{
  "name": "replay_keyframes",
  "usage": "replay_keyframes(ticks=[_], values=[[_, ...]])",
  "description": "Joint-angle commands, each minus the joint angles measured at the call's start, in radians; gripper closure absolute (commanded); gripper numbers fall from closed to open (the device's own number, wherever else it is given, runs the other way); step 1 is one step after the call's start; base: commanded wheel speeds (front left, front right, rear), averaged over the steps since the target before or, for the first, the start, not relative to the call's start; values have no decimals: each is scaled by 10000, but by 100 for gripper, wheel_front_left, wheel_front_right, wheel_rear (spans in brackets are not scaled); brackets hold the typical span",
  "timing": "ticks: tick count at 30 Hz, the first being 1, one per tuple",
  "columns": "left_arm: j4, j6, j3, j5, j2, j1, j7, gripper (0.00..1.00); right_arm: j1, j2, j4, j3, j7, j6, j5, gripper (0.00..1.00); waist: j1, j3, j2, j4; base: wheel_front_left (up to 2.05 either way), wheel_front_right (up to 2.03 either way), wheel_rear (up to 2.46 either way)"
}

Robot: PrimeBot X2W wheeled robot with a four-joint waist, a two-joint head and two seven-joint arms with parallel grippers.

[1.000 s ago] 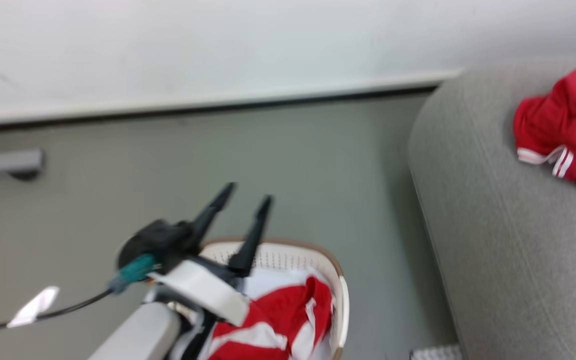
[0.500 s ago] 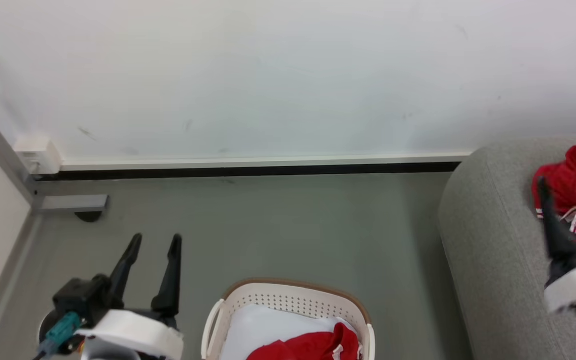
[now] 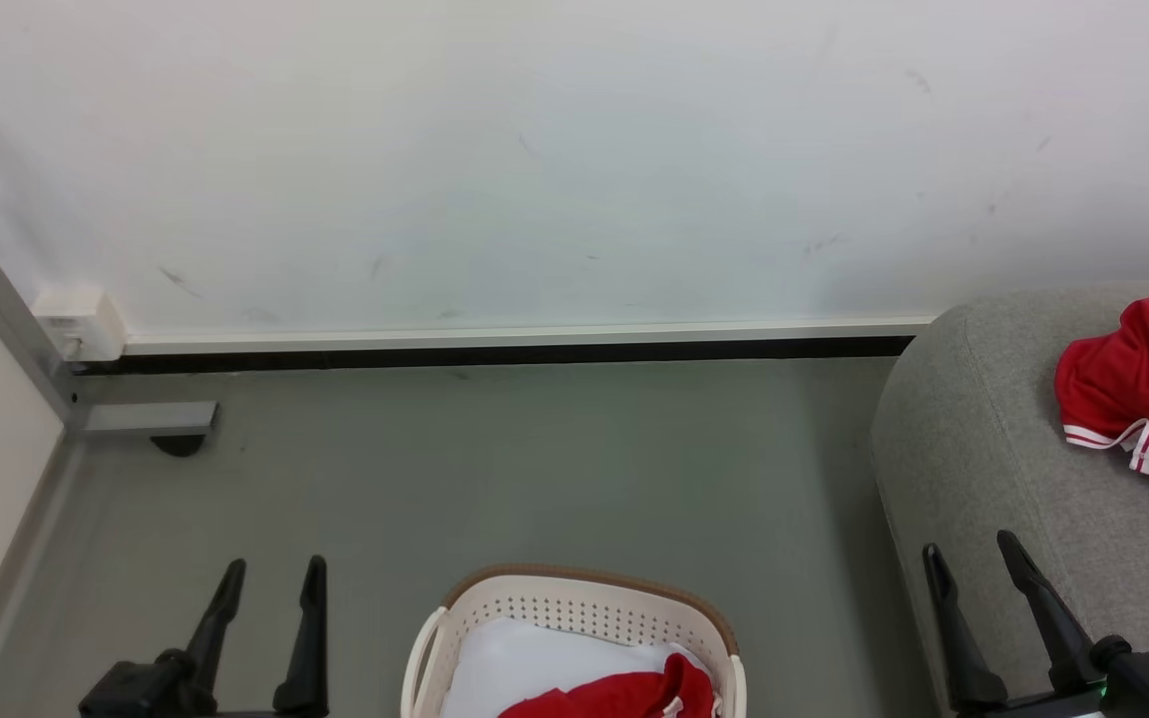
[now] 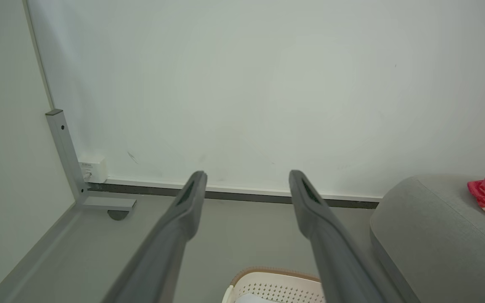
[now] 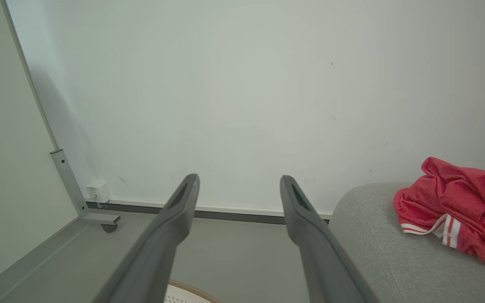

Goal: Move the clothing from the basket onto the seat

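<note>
2 garments point(image 3: 1148, 384) point(image 3: 619, 696), 1 basket point(image 3: 574, 606), 1 seat point(image 3: 983, 449), 2 grippers point(image 3: 273, 565) point(image 3: 968, 543)

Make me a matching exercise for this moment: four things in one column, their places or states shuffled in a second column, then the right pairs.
Things
1. left gripper
2. right gripper
3. white pad
4. seat

Places or states
A. open, near the seat's left edge
B. bears the crumpled red garment
C. open, left of the basket
D. lies inside the basket

Pairs: 1-C, 2-A, 3-D, 4-B
</note>
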Motion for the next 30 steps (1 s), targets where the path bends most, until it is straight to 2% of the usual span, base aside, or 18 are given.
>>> replay_keyframes(ticks=[1,10,30], values=[[19,-38,88,152,-21,102,-6,0,95,4,84,-18,-61,-22,-107,0,1,-3,0,4,0,0,0],[221,-687,726,861,-616,159,-8,0,-174,263,386,25,-278,-22,-170,0,1,11,0,61,0,0,0],[457,-1408,1559,1596,-1372,141,-7,0,-417,207,422,109,-285,-22,-25,0,1,121,0,-133,0,0,0]])
